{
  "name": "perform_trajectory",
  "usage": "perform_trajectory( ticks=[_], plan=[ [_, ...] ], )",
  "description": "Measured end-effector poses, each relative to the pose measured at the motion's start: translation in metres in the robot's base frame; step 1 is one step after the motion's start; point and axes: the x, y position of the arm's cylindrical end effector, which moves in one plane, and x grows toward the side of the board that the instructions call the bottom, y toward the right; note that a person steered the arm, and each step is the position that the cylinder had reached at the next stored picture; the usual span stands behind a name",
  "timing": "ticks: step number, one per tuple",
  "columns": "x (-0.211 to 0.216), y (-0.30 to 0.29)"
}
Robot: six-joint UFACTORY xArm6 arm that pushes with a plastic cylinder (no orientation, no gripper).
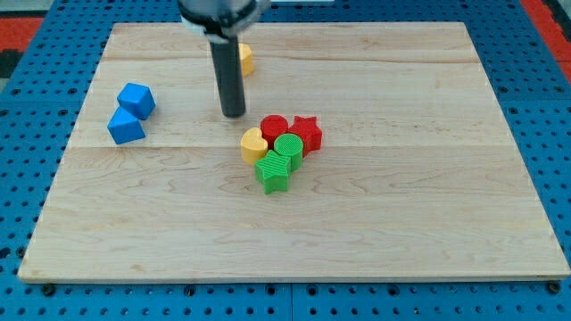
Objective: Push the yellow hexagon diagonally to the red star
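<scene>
The yellow hexagon point(245, 59) sits near the board's top, mostly hidden behind my rod. My tip point(233, 114) rests on the board just below it, toward the view's bottom. The red star point(306, 132) lies in a tight cluster at mid-board, right of and below my tip. It touches a red cylinder point(275, 127) on its left and a green cylinder point(289, 149) at its lower left. My tip stands apart from the cluster, up and to its left.
A yellow heart point(253, 144) and a green star point(274, 171) complete the cluster. Two blue blocks point(136, 98) point(125, 126) lie together at the view's left. The wooden board point(428, 214) lies on a blue pegboard with red at the corners.
</scene>
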Motion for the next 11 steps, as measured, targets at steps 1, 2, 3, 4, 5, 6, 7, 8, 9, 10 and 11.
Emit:
perform_trajectory(
  ticks=[1,2,3,4,5,6,7,8,9,10,11],
  plan=[
    [-0.041,-0.003],
    [-0.082,-0.052],
    [-0.113,0.024],
    [-0.091,0.15],
    [-0.09,0.176],
    [-0.134,0.097],
    [-0.123,-0.012],
    [-0.065,0.052],
    [-0.031,0.161],
    [-0.02,0.189],
    [-0.049,0.23]
  ],
)
